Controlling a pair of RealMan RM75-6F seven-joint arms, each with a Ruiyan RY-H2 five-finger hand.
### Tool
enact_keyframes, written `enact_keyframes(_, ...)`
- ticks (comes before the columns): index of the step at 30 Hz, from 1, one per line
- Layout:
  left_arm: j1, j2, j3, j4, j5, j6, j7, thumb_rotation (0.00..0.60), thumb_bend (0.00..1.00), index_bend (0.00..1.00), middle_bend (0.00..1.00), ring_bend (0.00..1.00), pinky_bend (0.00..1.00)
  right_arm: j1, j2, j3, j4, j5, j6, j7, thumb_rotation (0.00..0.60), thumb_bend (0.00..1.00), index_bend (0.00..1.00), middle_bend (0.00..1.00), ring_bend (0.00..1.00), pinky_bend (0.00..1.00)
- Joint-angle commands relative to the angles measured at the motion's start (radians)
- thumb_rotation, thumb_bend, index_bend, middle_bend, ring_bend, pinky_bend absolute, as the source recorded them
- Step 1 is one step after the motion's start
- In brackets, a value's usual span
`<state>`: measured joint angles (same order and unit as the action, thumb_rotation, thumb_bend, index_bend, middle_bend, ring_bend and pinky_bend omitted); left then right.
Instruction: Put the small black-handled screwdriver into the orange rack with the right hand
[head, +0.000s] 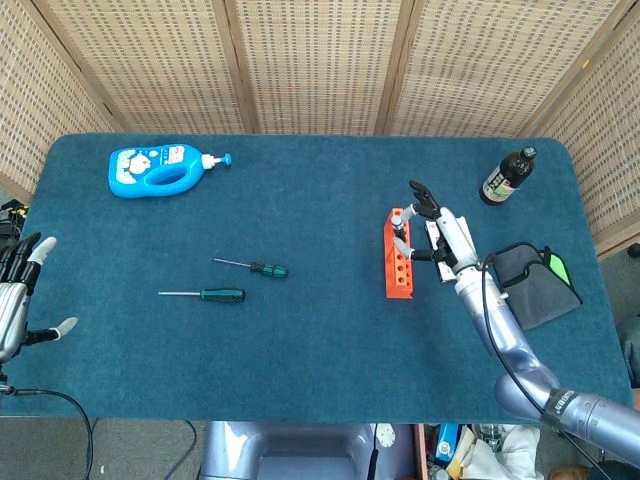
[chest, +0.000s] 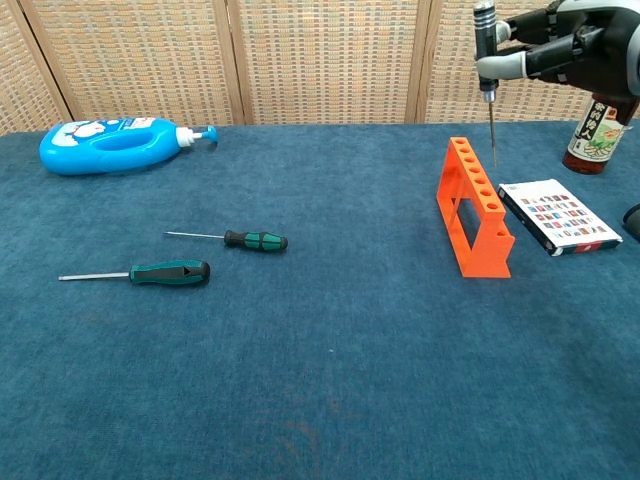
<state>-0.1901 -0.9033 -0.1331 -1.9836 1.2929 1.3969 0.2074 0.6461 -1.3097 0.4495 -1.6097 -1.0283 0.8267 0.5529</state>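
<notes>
My right hand (chest: 560, 50) (head: 430, 225) holds the small black-handled screwdriver (chest: 487, 60) upright, pinched near the handle. Its thin shaft points down, with the tip just above the far end of the orange rack (chest: 474, 206) (head: 397, 258). The rack stands on the blue table, its row of holes facing up. In the head view the screwdriver's handle (head: 398, 221) shows over the rack's far end. My left hand (head: 18, 300) hangs at the table's left edge with fingers apart and nothing in it.
Two green-handled screwdrivers (chest: 228, 239) (chest: 140, 273) lie left of centre. A blue bottle (chest: 115, 144) lies at the far left. Right of the rack are a small booklet (chest: 556, 215), a dark glass bottle (chest: 601, 120) and a grey pouch (head: 535, 281).
</notes>
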Motion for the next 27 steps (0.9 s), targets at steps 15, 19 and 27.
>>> enact_keyframes(15, -0.004, 0.013, -0.002, -0.025, -0.021, 0.009, 0.031, 0.600, 0.00, 0.00, 0.00, 0.00, 0.00, -0.006, -0.172, -0.018, 0.265, -0.152, -0.001, 0.315, 0.600, 0.39, 0.64, 0.00, 0.00, 0.00)
enact_keyframes(19, -0.003, 0.015, -0.004, -0.026, -0.030, 0.012, 0.034, 0.600, 0.00, 0.00, 0.00, 0.00, 0.00, -0.004, -0.173, -0.021, 0.275, -0.180, 0.008, 0.343, 0.600, 0.40, 0.64, 0.00, 0.00, 0.00)
enact_keyframes(27, -0.007, 0.012, 0.000, -0.026, -0.031, 0.007, 0.036, 0.600, 0.00, 0.00, 0.00, 0.00, 0.00, -0.002, -0.159, -0.024, 0.263, -0.192, 0.018, 0.355, 0.600, 0.39, 0.64, 0.00, 0.00, 0.00)
